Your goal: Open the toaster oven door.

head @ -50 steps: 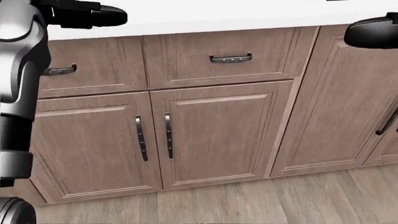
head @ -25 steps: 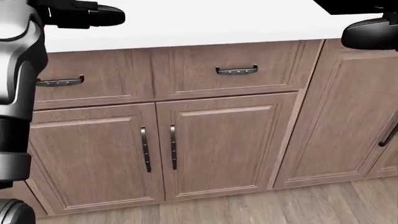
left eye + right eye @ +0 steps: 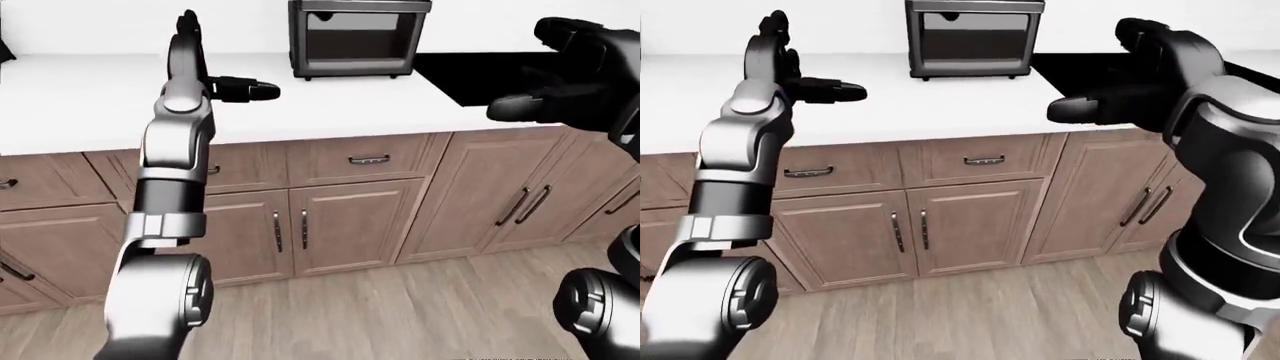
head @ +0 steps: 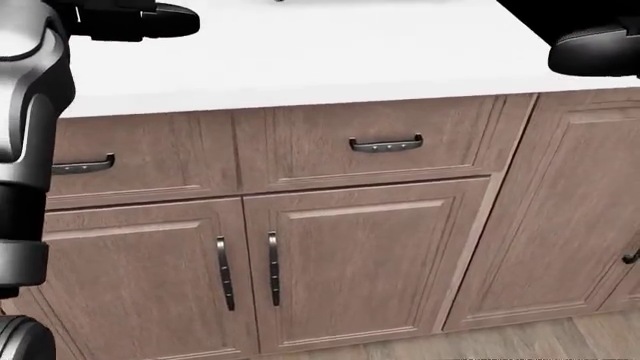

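Both robot hands are up over the tabletop [image 3: 90, 97] as we look: our left robot hand [image 3: 205, 71] is raised at the left of the left-eye view, one finger pointing right and the others pointing up, spread apart and gripping nothing. Our right robot hand [image 3: 1130, 71] hangs at the right, fingers loosely curled but apart, empty too, above the tabletop's near edge beside a black cooktop [image 3: 490, 75]. We spot the toaster oven [image 3: 358, 37] at the top centre of both eye views, standing on the white tabletop just left of the cooktop, well apart from both hands. Its door [image 3: 975, 36] looks upright against the body, with dark glass and a bar across the top; we cannot make out a handle clearly at this size. Below the tabletop we see brown wooden cabinets: a drawer [image 4: 380, 142] with a dark curved pull, and under it two doors [image 4: 245, 274] whose vertical pulls stand side by side. In the head view we get mostly those cabinet fronts, the white tabletop across the top, and black fingertips poking in at the upper left and upper right. Wood-plank floor [image 3: 400, 307] runs along the bottom.
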You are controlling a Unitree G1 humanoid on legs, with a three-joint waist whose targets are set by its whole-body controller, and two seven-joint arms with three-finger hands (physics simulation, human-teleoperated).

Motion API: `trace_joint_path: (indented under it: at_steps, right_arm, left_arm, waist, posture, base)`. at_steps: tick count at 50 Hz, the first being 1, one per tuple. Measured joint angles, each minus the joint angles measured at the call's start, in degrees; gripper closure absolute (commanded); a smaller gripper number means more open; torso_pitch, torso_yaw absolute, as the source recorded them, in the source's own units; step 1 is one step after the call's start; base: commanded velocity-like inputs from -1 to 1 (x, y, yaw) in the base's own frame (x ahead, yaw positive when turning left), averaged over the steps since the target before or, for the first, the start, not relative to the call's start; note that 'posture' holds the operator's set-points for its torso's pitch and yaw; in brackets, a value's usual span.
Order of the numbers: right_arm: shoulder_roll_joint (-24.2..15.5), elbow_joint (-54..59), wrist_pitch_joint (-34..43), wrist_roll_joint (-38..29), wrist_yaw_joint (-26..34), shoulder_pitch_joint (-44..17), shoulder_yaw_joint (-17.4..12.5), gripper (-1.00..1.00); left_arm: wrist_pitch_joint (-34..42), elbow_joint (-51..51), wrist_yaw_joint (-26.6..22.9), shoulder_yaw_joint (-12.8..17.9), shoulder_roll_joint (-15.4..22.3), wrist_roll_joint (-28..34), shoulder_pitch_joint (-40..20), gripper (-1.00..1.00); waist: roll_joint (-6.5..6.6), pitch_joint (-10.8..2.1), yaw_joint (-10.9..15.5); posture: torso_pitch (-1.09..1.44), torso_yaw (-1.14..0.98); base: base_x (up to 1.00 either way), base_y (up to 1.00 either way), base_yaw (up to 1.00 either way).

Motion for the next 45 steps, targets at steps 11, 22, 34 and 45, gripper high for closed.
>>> trace_joint_path:
  at_steps: [11,22,34,45]
  right_arm:
    - [-0.56,0.29,0.92,-0.14,0.00,-0.34,-0.35,-1.00]
    - [0.32,0.13,0.72,0.68,0.34,-0.22,0.60,-1.00]
    - [0.10,0.78,1.40,0.09,-0.26,-0.12,0.32,-1.00]
    - [1.08,0.88,2.45,1.28,0.42,0.35,1.89,-1.00]
  left_arm:
    - [0.83,0.34,-0.44,-0.30,-0.18,-0.09,-0.58,-1.00]
    - [1.40,0.03,0.04,0.43,0.47,0.18,0.40,-1.00]
    - [1.53,1.24,-0.69,-0.39,-0.28,-0.51,0.46,-1.00]
    - [2.35,0.92,0.04,0.83,0.81,-0.18,1.12,-1.00]
  waist:
    - [5.74,-0.02,-1.81]
    - [3.88,-0.34,0.54]
    - [0.84,-0.08,-0.66]
    - [6.39,-0.18,0.80]
  posture:
    - [0.00,0.00]
    - [0.00,0.00]
    - [0.00,0.00]
    - [0.00,0.00]
  base:
    - [0.39,0.00,0.00]
    - [0.47,0.00,0.00]
    - [0.43,0.00,0.00]
    - [0.09,0.00,0.00]
